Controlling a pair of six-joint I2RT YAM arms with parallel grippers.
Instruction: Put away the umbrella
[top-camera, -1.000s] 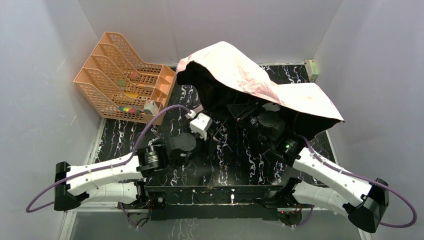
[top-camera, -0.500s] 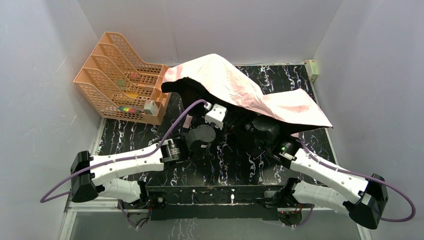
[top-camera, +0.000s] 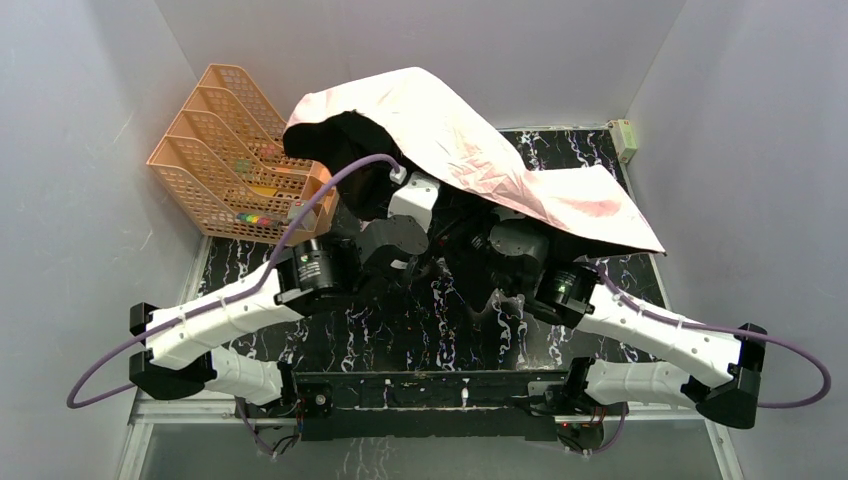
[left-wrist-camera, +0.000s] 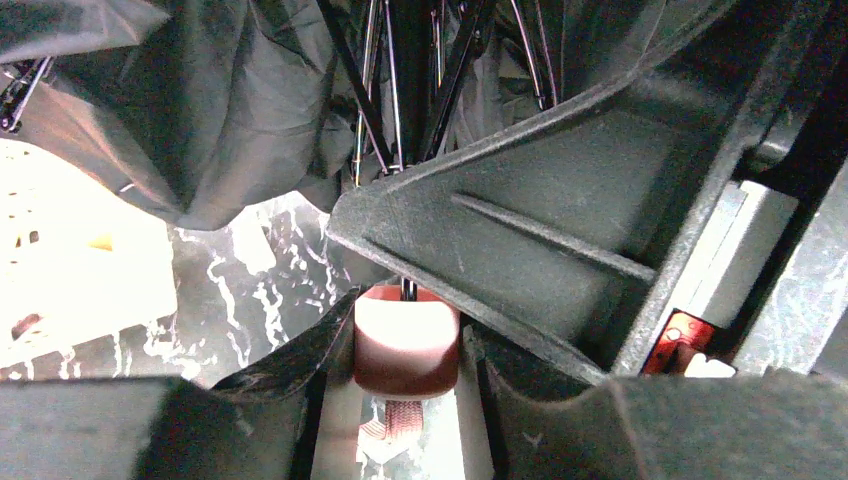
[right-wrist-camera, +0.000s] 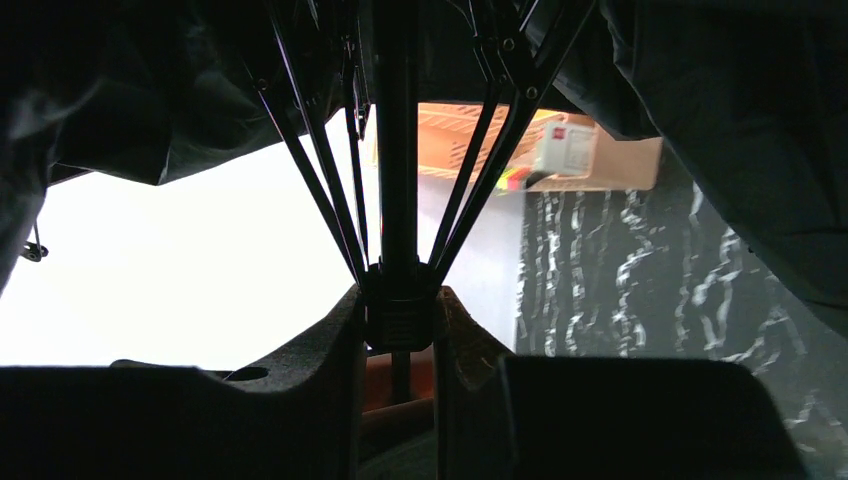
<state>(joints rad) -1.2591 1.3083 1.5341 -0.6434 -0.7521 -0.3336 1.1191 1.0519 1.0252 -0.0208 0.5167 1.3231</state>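
The umbrella (top-camera: 470, 140) stands half open over the middle of the table, pale pink fabric on top and black underneath. Its canopy hides both sets of fingertips in the top view. In the left wrist view my left gripper (left-wrist-camera: 405, 352) is shut on the small pink handle (left-wrist-camera: 405, 330), whose woven loop hangs below. In the right wrist view my right gripper (right-wrist-camera: 400, 322) is shut on the black runner (right-wrist-camera: 400, 305) on the shaft (right-wrist-camera: 397, 120), where the ribs (right-wrist-camera: 320, 190) fan out. The right gripper's black body (left-wrist-camera: 560, 250) sits just above the handle.
An orange mesh file organizer (top-camera: 235, 160) stands at the back left, and the canopy's left edge overhangs it. A small white box (right-wrist-camera: 565, 148) sits at its front corner. Another small box (top-camera: 624, 138) is in the back right corner. The table (top-camera: 420, 330) is black marble between grey walls.
The umbrella has swung left and back, so its canopy edge now reaches over the organizer. Both arms moved with it, the left one stretching further back. Both grips are unchanged.
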